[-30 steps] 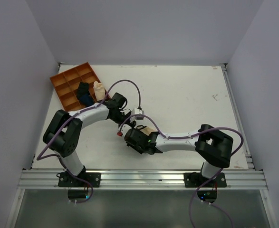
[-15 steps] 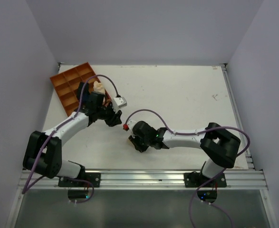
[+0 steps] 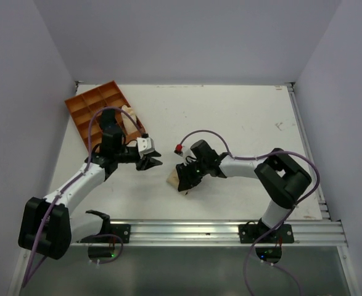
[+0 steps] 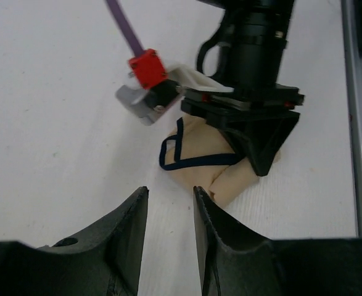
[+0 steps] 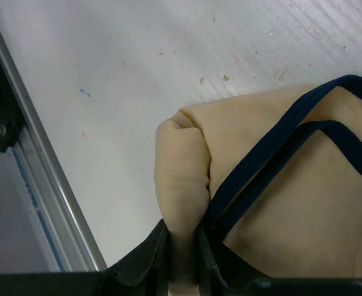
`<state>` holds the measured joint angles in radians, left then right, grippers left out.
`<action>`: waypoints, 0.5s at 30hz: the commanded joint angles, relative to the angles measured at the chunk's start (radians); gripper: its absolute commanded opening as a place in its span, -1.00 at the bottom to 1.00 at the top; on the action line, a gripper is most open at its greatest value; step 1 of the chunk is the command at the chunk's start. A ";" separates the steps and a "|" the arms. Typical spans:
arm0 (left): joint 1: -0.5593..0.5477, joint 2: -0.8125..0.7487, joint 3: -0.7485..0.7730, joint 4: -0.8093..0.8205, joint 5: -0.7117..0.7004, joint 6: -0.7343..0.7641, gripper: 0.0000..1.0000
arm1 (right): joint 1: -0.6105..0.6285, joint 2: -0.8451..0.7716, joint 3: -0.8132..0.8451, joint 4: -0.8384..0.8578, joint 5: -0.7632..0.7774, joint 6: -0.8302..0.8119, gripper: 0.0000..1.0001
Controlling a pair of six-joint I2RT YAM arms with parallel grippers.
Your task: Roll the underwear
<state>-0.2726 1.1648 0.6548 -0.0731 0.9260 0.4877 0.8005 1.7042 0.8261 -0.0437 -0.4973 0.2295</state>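
We see the soft beige cloth underwear with a thin dark edge band (image 3: 176, 179) (image 4: 196, 147) (image 5: 279, 203) lying bunched on the matte white table (image 3: 242, 123). Its fabric is smooth and finely knit, puckered into rounded folds. One plump fold is pinched between the fingers of the right gripper (image 3: 182, 183) (image 4: 261, 165) (image 5: 181, 262), whose black jaws are clamped on the cloth close to their tips.

The dark band starts right at those jaws and runs obliquely away from them in two narrow, nearly parallel strips, with a loop at the far end. The garment is too crumpled for us to tell its long axis.

The left gripper (image 3: 151, 162) (image 4: 168, 234) points at the underwear from well apart. Its curved black jaws stand a narrow gap apart with nothing between them.

Beside the right jaws the table is finely ridged and lightly speckled, and a metal rail (image 5: 39, 185) borders it. A red connector (image 4: 147, 65) on a purple cable (image 4: 125, 31) sits above the right jaws.

Behind the left jaws lies an orange plastic tray (image 3: 82, 112) of square compartments, one holding a cream cloth roll (image 3: 129, 115).
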 commanded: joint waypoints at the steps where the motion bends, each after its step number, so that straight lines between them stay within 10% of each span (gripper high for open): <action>1: -0.026 0.012 -0.037 0.086 0.208 0.147 -0.21 | -0.040 0.090 -0.018 0.004 -0.177 0.047 -0.56; 6: -0.137 0.154 0.074 -0.220 0.085 0.420 -0.20 | -0.078 0.147 -0.013 0.019 -0.237 0.067 -0.59; 15: -0.212 0.292 0.137 -0.280 0.002 0.518 -0.17 | -0.109 0.175 -0.027 0.038 -0.302 0.106 -0.53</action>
<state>-0.4763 1.4269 0.7406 -0.3115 0.9466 0.9054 0.6903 1.8339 0.8356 0.0517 -0.8135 0.3202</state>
